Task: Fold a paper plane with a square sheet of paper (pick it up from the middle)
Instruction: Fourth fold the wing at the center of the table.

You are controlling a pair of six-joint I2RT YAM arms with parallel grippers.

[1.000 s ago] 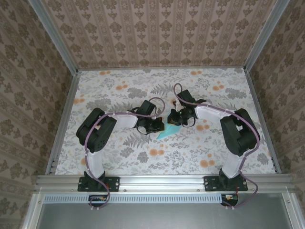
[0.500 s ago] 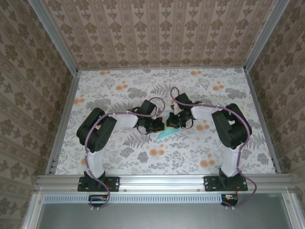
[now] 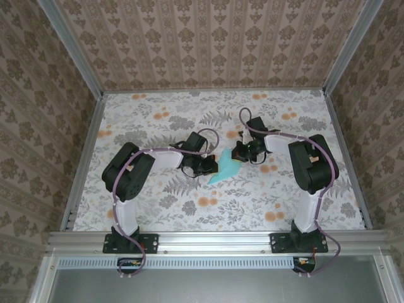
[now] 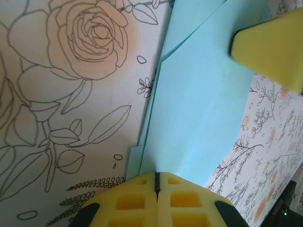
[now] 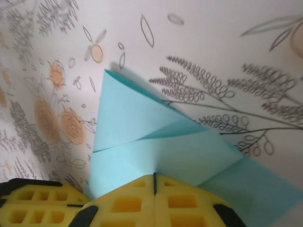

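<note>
top: paper (image 3: 223, 169) folds too small to tell | left wrist: top cut off | right wrist: corner cut off

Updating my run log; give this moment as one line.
left gripper: shut, on paper | right gripper: shut, on paper | paper: partly folded

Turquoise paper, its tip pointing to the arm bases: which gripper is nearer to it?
Left. The left gripper presses on the turquoise paper just beside that tip; the right gripper presses on its far end.
</note>
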